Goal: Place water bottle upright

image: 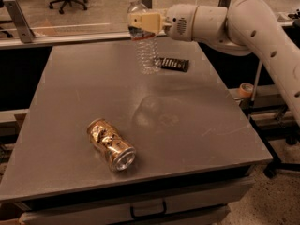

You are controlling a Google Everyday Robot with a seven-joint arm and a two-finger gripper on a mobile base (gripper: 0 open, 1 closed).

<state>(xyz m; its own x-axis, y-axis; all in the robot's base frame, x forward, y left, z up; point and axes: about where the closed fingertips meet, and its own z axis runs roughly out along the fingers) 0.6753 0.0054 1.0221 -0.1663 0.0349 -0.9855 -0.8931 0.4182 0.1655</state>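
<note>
Where the arm (255, 20) reaches in from the upper right of the frame, the gripper (139, 21) sits at top centre, above the far edge of the table (70, 93). Its tan fingers (149, 19) are closed around the bottle (146, 53), pinching it high up, just under the shoulder, where a thin red-and-white band shows. The bottle hangs nearly upright, with its white cap at the very top of the frame and its base leaning slightly toward the right. The base is held in the air above the tabletop in the upper middle of the picture.

Just right of the bottle's base lies a flat dark bar (174, 64) with pale markings, close to the bottle but not clearly touching it. Well apart from both, in the lower left of the frame, a dented gold-and-silver can (111, 144) lies on its side on the table, its open silver end pointing toward the bottom right. At the right edge, beyond the table, a roll of tape (245, 89) rests on a lower ledge.
</note>
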